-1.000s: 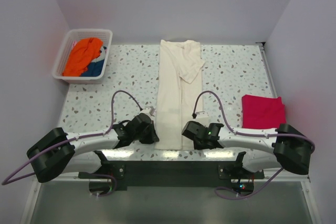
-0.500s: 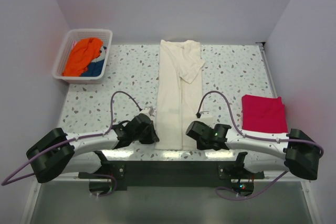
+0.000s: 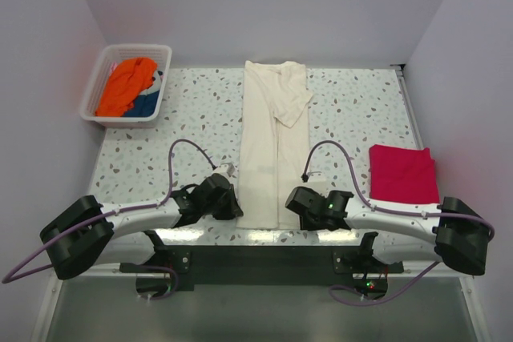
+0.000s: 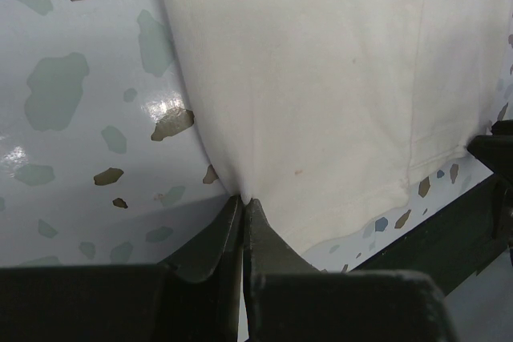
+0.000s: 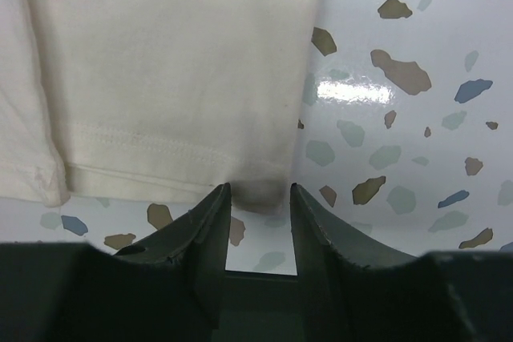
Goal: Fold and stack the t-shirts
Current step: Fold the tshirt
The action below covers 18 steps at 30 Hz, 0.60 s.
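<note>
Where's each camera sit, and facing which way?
Top external: above and behind the bases, facing down on the speckled table and long cream-white cloth t-shirt; both arms show.
Left wrist: faces along shut left fingers pinching the t-shirt's near hem.
Right wrist: faces along parted right fingers at that hem.
Both wrists share the hem.

My left arm and right arm are pale silver-white links between bulky matte-black joint housings. A thin purple cable arcs off each wrist, and another trails from each outer joint. My left gripper has two smooth, dark, tapering fingers; my right gripper has the same curved black pair. A black mounting plate joins my bases.
</note>
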### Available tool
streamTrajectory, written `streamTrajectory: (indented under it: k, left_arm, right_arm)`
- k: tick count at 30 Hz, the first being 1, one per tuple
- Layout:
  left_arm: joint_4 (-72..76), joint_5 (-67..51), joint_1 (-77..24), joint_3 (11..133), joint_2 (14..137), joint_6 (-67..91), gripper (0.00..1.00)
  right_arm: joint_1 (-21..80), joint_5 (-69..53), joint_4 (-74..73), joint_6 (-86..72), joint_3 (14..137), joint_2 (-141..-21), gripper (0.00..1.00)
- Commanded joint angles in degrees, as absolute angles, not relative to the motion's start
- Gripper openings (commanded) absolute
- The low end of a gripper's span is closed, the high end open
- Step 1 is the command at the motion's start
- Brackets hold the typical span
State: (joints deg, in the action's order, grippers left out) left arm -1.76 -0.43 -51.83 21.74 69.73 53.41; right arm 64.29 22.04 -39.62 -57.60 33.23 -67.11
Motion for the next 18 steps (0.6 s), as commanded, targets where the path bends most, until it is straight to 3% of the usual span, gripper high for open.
streamTrajectory:
  k: [1, 4, 6, 10, 18]
  left_arm:
    - [-5.9, -0.5, -52.1, 19.7, 70.3, 53.1, 0.0]
    - [-5.8, -0.5, -52.1, 19.5, 70.5, 53.2, 0.0]
    - [-5.8, -0.6, -52.1, 19.5, 70.4, 53.2, 0.0]
    - [-5.6, -0.6, -52.1, 19.3, 70.4, 53.2, 0.0]
    - [-5.4, -0.8, -52.1, 19.1, 70.4, 53.1, 0.0]
  right_arm:
    - [64.6, 24.9, -39.8, -58.3, 34.9, -66.7, 0.39]
    - [64.6, 25.1, -39.6, -57.8, 35.3, -68.5, 0.34]
    - [64.6, 24.9, -39.2, -57.7, 35.6, -69.6, 0.25]
    - [64.6, 24.5, -38.2, -57.6, 35.2, -70.6, 0.2]
    - [64.6, 24.4, -38.7, -57.4, 36.1, -69.5, 0.39]
